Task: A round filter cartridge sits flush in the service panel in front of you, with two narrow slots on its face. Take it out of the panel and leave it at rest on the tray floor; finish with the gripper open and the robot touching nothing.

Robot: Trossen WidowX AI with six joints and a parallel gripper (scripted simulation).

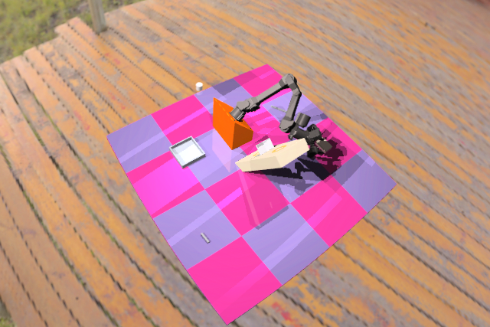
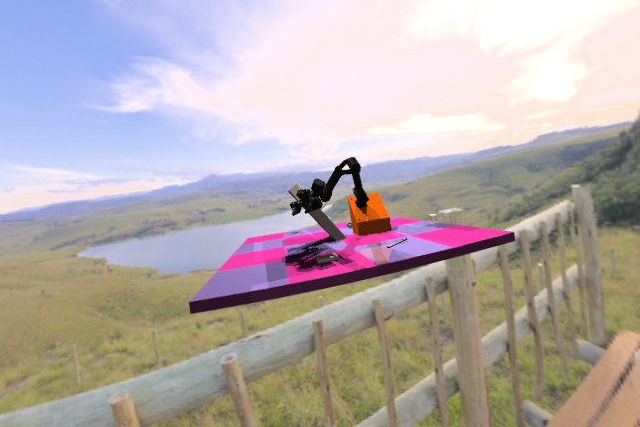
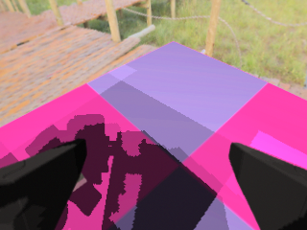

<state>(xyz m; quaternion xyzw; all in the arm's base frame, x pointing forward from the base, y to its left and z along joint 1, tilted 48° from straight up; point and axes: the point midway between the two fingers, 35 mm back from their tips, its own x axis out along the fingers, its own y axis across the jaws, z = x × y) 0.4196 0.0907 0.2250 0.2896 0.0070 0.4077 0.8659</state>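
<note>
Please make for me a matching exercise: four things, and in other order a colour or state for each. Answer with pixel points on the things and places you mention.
1. Gripper (image 1: 325, 145) (image 2: 295, 207) (image 3: 157, 148)
2. Wedge-shaped block (image 1: 226, 126) (image 2: 371, 226)
3. Square tray (image 1: 183, 165)
4. Thick slab (image 1: 272, 160) (image 2: 327, 224)

A. Tilted, cream in the top view
B. Open
C. Flat, with raised grey rim
D. Orange

Pairs: 1-B, 2-D, 3-C, 4-A

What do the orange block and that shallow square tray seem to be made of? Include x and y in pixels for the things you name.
Orange block (image 1: 227, 127) (image 2: 373, 224): possibly painted metal or plastic, judging by its flat, even colour. Tray (image 1: 183, 165): perhaps metal or plastic, with smooth grey walls and a pale floor.
</note>
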